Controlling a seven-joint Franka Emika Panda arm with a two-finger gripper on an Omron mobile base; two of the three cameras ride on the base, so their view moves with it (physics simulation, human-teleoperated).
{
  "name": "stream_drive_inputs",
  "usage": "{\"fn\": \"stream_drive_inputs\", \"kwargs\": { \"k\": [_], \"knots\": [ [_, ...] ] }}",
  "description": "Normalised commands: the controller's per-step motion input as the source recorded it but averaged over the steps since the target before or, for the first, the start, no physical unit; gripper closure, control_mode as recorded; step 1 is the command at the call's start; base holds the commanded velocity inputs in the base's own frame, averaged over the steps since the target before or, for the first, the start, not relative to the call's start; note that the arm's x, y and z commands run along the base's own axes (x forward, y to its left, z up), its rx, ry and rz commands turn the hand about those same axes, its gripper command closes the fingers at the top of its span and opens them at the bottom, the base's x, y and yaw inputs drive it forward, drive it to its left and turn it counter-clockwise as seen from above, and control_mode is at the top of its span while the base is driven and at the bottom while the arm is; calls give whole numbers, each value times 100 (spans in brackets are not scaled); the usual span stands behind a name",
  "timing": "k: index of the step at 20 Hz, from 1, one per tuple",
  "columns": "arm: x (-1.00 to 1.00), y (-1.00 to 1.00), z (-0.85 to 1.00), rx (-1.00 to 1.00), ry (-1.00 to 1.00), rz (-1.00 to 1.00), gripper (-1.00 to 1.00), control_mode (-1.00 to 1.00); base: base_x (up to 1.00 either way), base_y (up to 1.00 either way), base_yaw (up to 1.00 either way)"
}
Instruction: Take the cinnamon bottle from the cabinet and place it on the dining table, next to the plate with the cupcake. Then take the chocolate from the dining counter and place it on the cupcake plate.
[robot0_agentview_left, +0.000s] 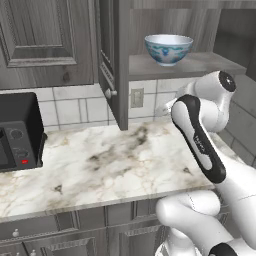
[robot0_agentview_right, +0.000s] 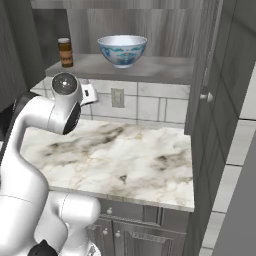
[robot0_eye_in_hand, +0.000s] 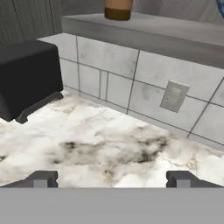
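Small amber-brown cinnamon bottle with pale tan lid (robot0_agentview_right: 65, 52) standing upright on inner shelf of grey-brown wooden cabinet (robot0_agentview_right: 150, 67), far left end, well apart from white bowl with blue pattern (robot0_agentview_right: 122, 49). Two-finger gripper (robot0_eye_in_hand: 111, 179) hanging low over white marble worktop (robot0_eye_in_hand: 109, 153), jaws spread wide, nothing between them. In hand view, bottle's bottom (robot0_eye_in_hand: 118, 9) sitting high above jaws, about straight ahead. Bottle's long side pointing up. My guess: hand needing to climb up, then push forward.
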Motion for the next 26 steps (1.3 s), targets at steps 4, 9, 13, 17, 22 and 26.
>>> {"fn": "stream_drive_inputs", "kwargs": {
  "k": [4, 9, 13, 17, 22, 26],
  "knots": [
    [39, 27, 48, 0, -8, 0, -100, -100, 0, 0, 0],
    [47, 17, 50, 6, 1, 0, -100, -100, 0, 0, 0],
    [46, 11, 50, 14, 9, 3, -100, -100, 0, 0, 0],
    [30, 17, 50, 13, 10, 0, -100, -100, 0, 0, 0],
    [24, 21, 46, 8, 13, 0, -100, -100, 0, 0, 0],
    [34, 15, 20, 5, 4, 0, -100, -100, 0, 0, 0]
  ]
}}
